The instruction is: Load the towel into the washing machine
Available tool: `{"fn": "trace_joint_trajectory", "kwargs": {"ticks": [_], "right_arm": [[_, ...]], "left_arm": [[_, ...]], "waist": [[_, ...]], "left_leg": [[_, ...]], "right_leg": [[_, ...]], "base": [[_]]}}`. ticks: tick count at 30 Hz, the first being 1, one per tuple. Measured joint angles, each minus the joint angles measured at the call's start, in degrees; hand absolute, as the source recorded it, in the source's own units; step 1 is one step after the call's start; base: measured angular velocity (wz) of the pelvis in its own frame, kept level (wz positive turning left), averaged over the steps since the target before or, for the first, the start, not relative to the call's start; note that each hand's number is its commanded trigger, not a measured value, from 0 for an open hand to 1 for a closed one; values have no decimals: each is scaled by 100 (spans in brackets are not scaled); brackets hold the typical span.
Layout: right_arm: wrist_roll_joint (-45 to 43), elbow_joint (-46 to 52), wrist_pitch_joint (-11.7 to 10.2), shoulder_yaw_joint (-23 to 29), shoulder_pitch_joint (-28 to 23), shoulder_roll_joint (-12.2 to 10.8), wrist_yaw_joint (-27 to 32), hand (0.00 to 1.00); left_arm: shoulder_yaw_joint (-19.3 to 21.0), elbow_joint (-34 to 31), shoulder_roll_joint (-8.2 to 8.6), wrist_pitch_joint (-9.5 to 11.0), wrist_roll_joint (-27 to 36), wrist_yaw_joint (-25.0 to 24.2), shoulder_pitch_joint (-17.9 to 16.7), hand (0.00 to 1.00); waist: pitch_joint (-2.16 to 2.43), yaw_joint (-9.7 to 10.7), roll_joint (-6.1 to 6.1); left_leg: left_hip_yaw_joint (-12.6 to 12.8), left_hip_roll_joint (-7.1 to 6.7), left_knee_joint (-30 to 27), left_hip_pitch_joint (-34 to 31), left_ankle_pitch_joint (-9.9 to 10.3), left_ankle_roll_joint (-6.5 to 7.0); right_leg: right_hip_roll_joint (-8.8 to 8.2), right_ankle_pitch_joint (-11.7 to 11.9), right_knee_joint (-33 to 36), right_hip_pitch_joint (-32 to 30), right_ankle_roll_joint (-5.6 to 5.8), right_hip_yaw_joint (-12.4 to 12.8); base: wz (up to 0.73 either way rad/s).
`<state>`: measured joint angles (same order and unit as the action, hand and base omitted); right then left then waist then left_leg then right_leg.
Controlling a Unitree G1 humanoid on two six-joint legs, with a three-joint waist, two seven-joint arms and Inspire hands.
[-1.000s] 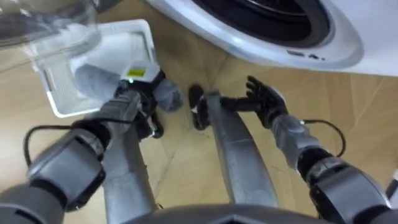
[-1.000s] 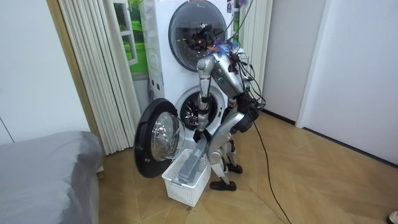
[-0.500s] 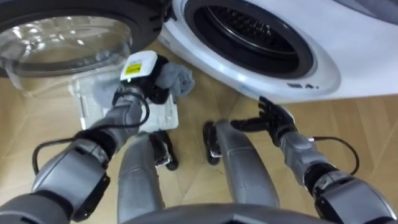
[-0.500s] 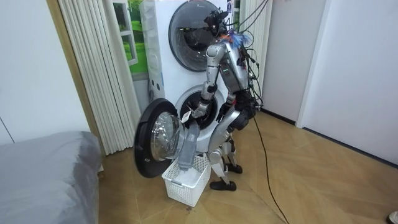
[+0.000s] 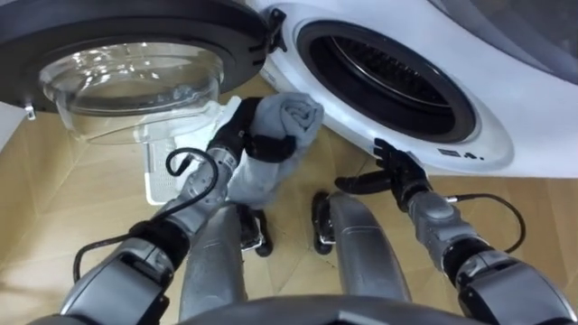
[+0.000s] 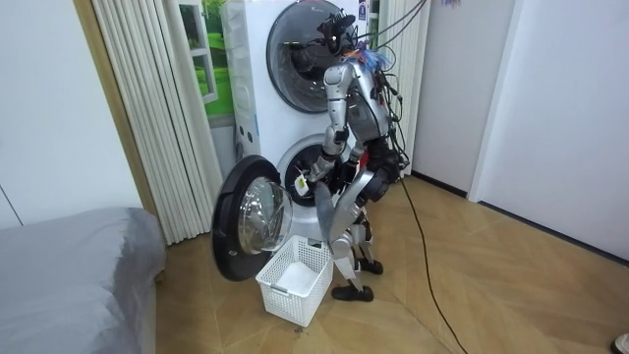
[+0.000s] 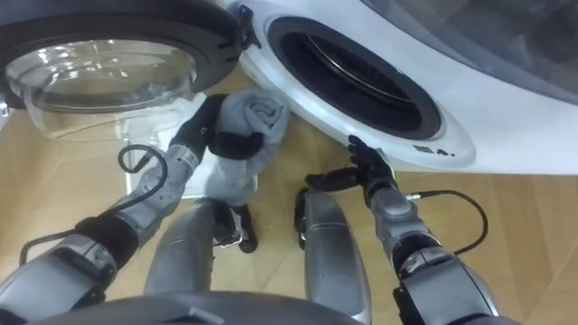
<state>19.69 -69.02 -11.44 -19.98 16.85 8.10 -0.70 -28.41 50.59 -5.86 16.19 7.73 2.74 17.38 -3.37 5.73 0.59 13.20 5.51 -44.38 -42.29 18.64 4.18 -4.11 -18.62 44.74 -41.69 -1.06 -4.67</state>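
The left hand (image 5: 246,137) clenches the towel (image 5: 287,119), bunched just before the washer (image 5: 506,117), left of its drum mouth; the right hand (image 5: 395,171) hangs open-fingered under the washer's rim. The lift should carry the towel's hanging tail over that rim and let go deep inside. Left of the washer, the basket (image 5: 159,177) sits clear below, but the open door (image 5: 135,81) may crowd that arm's elbow
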Motion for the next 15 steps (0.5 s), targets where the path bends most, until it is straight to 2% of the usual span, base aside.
{"fn": "trace_joint_trajectory", "kwargs": {"ticks": [4,6,8,10,15], "right_arm": [[-26,35,0,0,-11,-12,-60,0],[-20,46,-2,0,-2,-43,-79,0],[-11,45,-4,-4,-3,-52,-78,0],[-5,46,-23,-4,-6,-98,-79,0],[-188,66,-188,-12,-73,-136,-30,0]], "left_arm": [[-3,-326,8,1,703,-501,-119,100],[-93,-557,-4,0,1126,-703,-175,100],[-151,-711,-2,1,1306,-858,-186,100],[-193,-787,0,1,1317,-980,-187,100],[-211,-922,6,1,1280,-1018,-173,100]], "waist": [[27,-26,70],[58,-32,119],[60,-47,118],[60,-63,118],[59,-66,117]], "left_leg": [[-5,-7,7,-1,0,0],[-22,2,9,-1,0,0],[-50,30,11,2,0,0],[-63,87,23,1,-3,-5],[-61,81,87,-9,-22,-5]], "right_leg": [[-7,0,-12,4,2,-8],[3,7,-32,16,2,-22],[34,43,-101,58,-1,-33],[104,109,-218,102,-7,-40],[125,155,-309,104,6,-15]], "base": [[1],[0],[-2],[-8],[-1]]}}
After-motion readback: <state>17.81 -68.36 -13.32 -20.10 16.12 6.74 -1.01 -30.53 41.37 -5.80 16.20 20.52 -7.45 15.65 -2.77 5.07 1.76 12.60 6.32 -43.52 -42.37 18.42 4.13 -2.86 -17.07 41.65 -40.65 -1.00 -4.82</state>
